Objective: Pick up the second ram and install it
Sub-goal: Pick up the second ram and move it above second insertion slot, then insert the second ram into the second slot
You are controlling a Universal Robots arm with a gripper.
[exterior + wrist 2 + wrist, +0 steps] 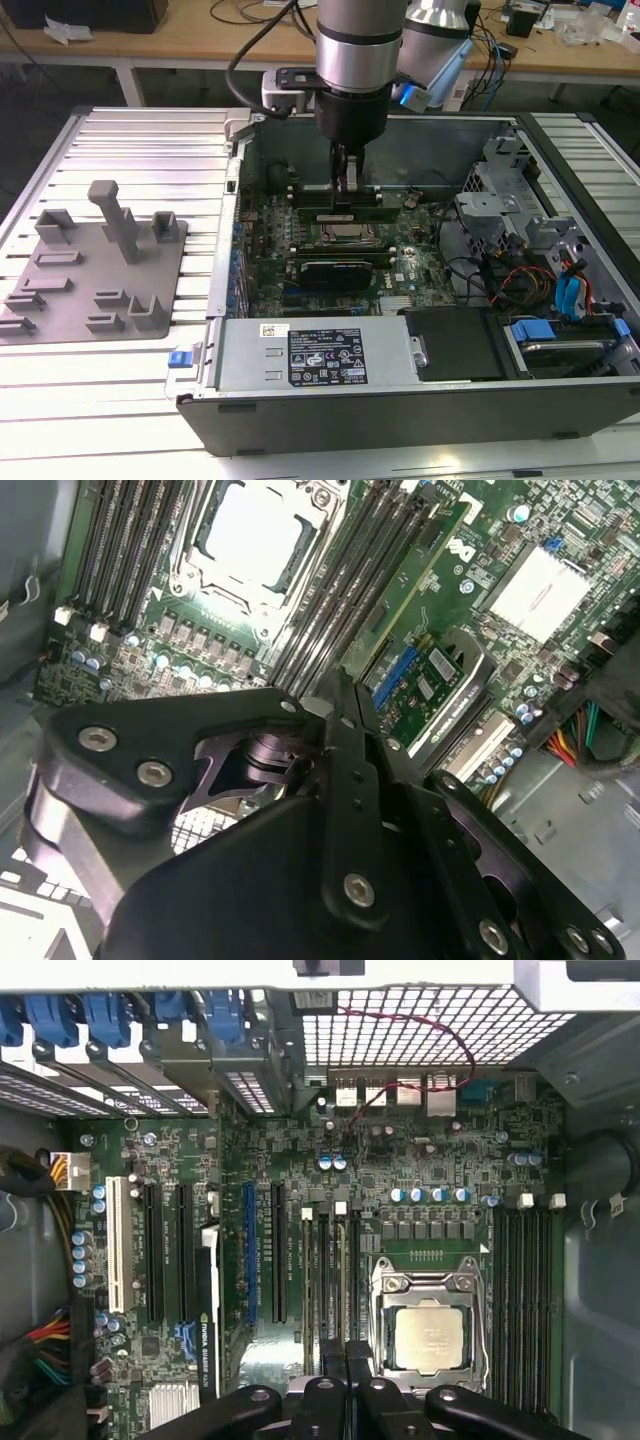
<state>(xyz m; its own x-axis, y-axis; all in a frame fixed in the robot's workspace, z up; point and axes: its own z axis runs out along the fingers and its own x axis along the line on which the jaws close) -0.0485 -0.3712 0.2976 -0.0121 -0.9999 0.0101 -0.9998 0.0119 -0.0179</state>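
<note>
My gripper (345, 196) reaches down into the open computer case (225, 250), over the memory slots just in front of the square CPU socket (345, 235). The second ram (318, 213), a thin green stick with dark chips, is held on edge above those slots directly under the fingertips. In the second wrist view the ram (420, 590) runs away from the gripper (345, 705) alongside the black slots. The fingers (335, 1365) are pressed close together with only a hairline between them, shut on the stick's top edge. The gripper body hides the rest of the stick.
A black expansion card (340, 270) lies in front of the socket. A metal power supply (320, 355) spans the case front, with a drive cage (500, 210) and loose cables (530, 280) at the exterior view's right. A grey holder (100, 260) sits outside the case at the left.
</note>
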